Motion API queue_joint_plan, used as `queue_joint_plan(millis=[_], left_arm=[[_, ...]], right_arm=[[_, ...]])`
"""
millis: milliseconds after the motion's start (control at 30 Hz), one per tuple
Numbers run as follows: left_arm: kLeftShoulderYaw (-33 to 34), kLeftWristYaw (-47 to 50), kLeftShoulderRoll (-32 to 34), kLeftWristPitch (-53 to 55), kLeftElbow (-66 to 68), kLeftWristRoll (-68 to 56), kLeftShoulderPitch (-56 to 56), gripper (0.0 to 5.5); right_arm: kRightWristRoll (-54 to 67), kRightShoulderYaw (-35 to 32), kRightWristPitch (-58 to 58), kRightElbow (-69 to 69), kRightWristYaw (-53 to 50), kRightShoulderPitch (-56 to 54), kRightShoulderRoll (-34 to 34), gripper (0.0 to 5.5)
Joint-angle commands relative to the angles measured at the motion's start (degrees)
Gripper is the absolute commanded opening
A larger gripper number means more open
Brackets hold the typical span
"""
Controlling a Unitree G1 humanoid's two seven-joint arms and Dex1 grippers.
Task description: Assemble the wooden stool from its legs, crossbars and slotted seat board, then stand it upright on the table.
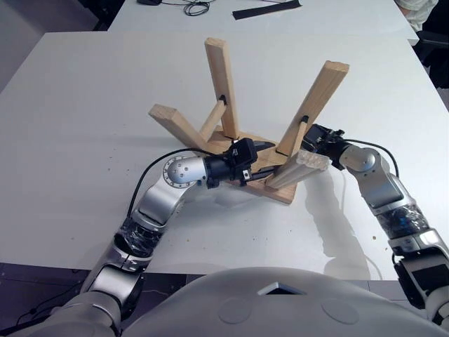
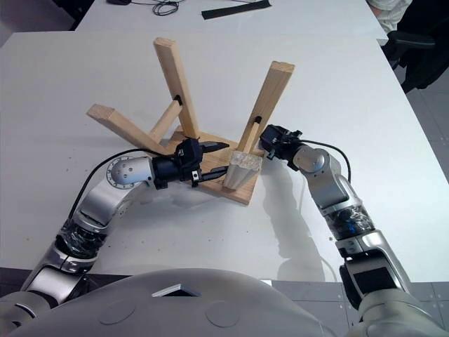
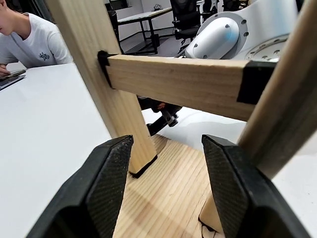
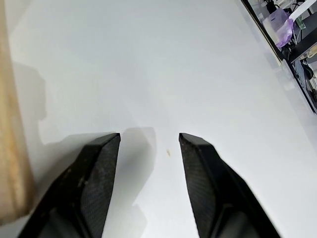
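Wooden stool (image 1: 228,105), legs up, on white table (image 1: 84,105)

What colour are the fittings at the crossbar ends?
Black fittings on the crossbar; left wrist view shows them best.

Upturned stool (image 1: 228,105): legs (image 3: 94,74) and crossbar (image 3: 178,82) hem in the left gripper (image 3: 167,144), fingers spread, close over the seat board (image 3: 168,198). Right gripper (image 4: 148,141), fingers apart, has passage over the table (image 4: 173,59) beside the stool.
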Motion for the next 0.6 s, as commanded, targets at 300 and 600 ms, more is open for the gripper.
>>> queue_joint_plan(millis=[300, 600], left_arm=[[3.8, -3.4, 6.5, 4.1, -8.5, -4.2, 5.7, 2.59], [13.4, -8.7, 19.3, -3.8, -9.6, -5.0, 25.4, 2.59]], right_arm=[[1.2, -4.1, -3.8, 4.7, -1.2, -2.4, 4.4, 2.22], [-0.1, -10.6, -1.7, -9.9, 1.5, 11.4, -6.0, 2.22]])
